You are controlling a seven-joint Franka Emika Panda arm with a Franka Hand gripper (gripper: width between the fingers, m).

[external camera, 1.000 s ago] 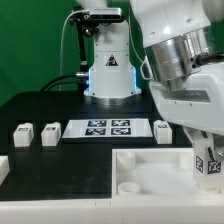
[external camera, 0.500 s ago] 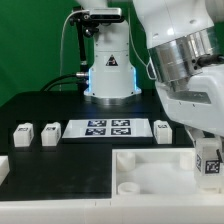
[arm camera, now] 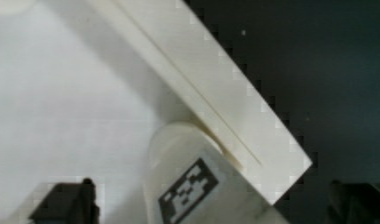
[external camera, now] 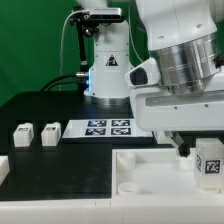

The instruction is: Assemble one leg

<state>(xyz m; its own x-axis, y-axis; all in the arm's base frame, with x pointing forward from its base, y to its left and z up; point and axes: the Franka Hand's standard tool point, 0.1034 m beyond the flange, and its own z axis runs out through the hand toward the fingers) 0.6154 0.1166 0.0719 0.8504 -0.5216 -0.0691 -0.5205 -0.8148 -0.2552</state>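
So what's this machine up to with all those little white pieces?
A robot arm is putting a piece of furniture together. Its gripper hangs over a small white leg that stands at a corner of the big white tray-shaped part. The fingers are wide apart on either side and not squeezing it. Whether that leg is fully seated cannot be told. A second leg and a third leg lie on the black table, to the exterior view's left of the marker board.

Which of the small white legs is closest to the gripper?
The leg standing at the tray's corner on the exterior view's right, right at the gripper. Two other legs sit far off at the exterior view's left.
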